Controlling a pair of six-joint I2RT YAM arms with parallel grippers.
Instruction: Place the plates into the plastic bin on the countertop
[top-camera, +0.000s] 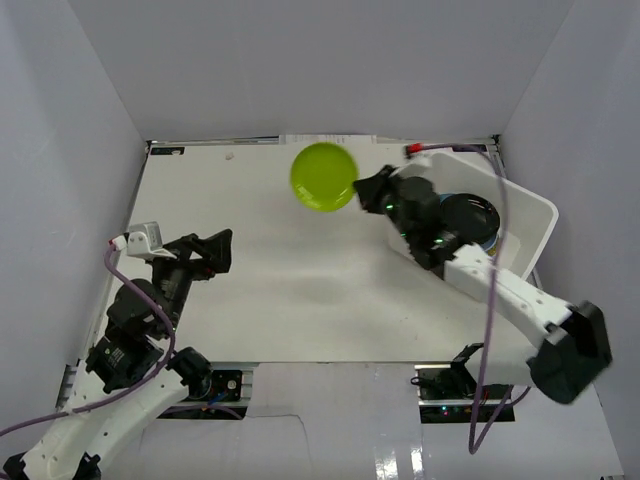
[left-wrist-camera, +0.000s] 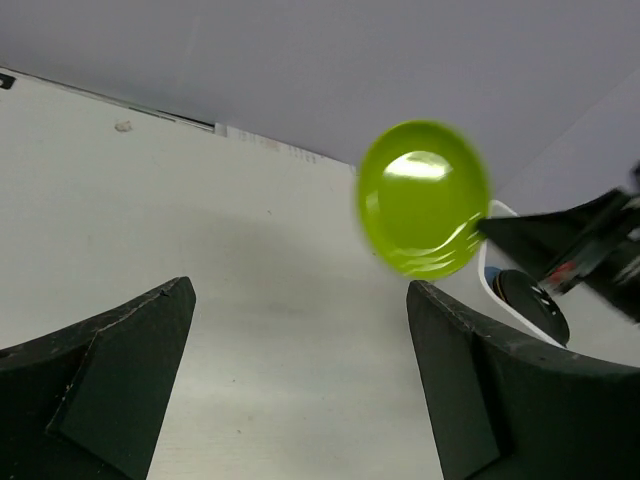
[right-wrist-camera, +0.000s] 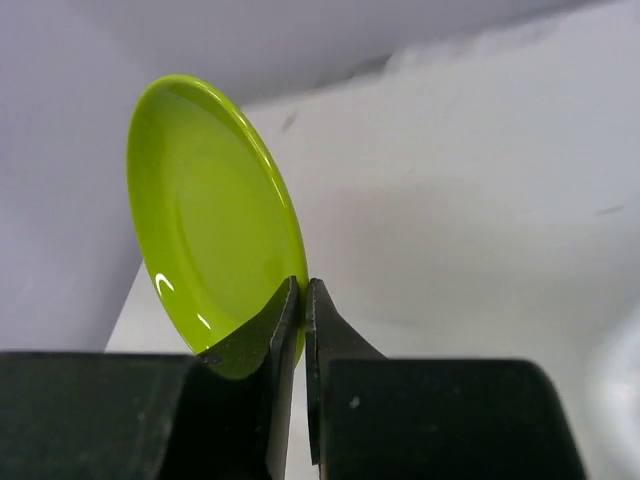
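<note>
My right gripper (top-camera: 362, 192) is shut on the rim of the lime green plate (top-camera: 322, 176) and holds it tilted in the air above the far middle of the white countertop (top-camera: 290, 270). The wrist view shows the plate (right-wrist-camera: 205, 250) nearly on edge, its rim pinched between my fingers (right-wrist-camera: 283, 330). The plate also shows in the left wrist view (left-wrist-camera: 422, 197). The white plastic bin (top-camera: 530, 215) stands at the right, behind my right arm, with a black plate (top-camera: 468, 215) on a blue one inside. My left gripper (top-camera: 222, 250) is open and empty at the left, low over the countertop.
White walls enclose the countertop on the left, back and right. The small red connector of my right arm's cable shows by the bin's far corner. A purple cable (top-camera: 492, 300) runs along my right arm and over the bin.
</note>
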